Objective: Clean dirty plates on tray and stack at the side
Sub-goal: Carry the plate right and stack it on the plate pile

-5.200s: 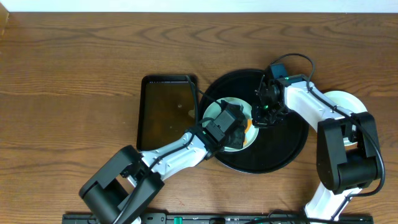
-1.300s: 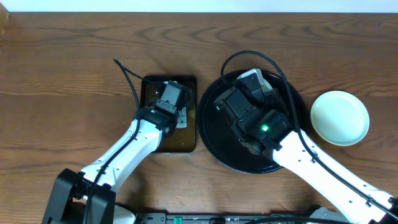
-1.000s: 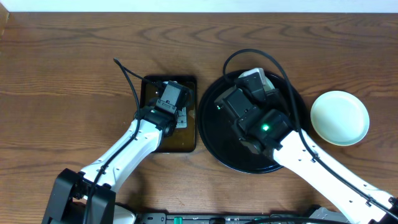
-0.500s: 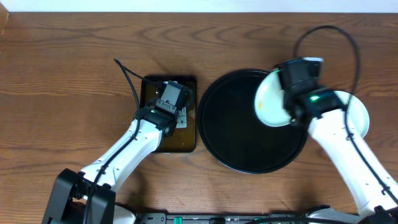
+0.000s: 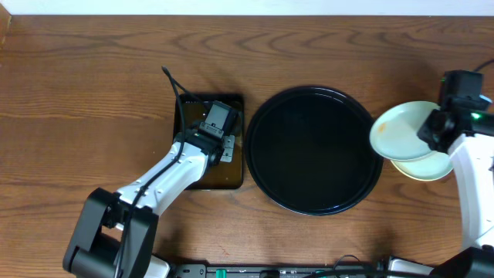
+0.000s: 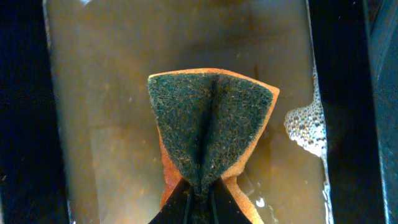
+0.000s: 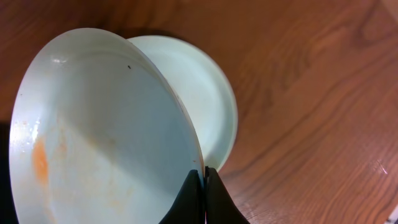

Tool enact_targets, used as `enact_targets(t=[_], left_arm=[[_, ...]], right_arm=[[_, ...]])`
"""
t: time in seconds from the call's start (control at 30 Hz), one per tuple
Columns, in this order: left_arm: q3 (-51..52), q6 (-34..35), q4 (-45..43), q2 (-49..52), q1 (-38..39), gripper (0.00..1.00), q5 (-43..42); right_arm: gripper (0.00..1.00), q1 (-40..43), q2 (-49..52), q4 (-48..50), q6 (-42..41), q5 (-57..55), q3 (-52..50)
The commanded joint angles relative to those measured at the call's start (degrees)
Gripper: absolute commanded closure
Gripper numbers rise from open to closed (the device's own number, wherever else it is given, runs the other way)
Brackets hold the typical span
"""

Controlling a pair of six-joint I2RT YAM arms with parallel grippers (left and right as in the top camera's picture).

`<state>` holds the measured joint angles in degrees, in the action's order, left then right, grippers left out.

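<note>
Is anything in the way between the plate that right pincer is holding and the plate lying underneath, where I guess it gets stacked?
Nothing visible. The right pincer grips the tilted plate by its rim, partly over the resting plate, and nothing shows between the two.

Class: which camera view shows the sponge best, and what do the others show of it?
The left wrist view: the sponge sits centred, folded and pinched in the left gripper over soapy water. Overhead, the gripper hides it. The right wrist view misses it entirely.
</note>
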<state>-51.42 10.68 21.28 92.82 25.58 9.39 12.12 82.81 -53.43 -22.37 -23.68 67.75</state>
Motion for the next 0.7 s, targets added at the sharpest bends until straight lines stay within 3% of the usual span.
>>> enact_targets(t=[0.0, 0.3, 0.33, 0.4, 0.43, 0.67], left_arm=[[0.3, -1.9, -2.1, 1.7, -0.3, 0.92, 0.7], [0.4, -1.9, -3.1, 2.2, -0.3, 0.92, 0.3], [0.4, -1.9, -3.1, 2.2, -0.3, 0.92, 0.3], [0.3, -1.9, -3.1, 2.2, -0.3, 0.86, 0.3], [0.4, -1.9, -3.1, 2.2, -0.3, 0.83, 0.3], [0.4, -1.9, -2.1, 2.2, -0.3, 0.76, 0.3]], right_arm=[[0.99, 4.4, -0.7, -0.2, -1.4, 0.4, 0.0], [0.97, 11.8, 0.4, -0.2, -2.1, 2.0, 0.0], [0.93, 12.3, 0.6, 0.0, -2.0, 3.0, 0.0], [0.65, 12.9, 0.9, 0.0, -2.1, 5.6, 0.0], [0.57, 12.9, 0.9, 0.0, -2.0, 7.3, 0.0], [0.57, 12.4, 0.9, -2.0, 2.5, 23.8, -0.1]])
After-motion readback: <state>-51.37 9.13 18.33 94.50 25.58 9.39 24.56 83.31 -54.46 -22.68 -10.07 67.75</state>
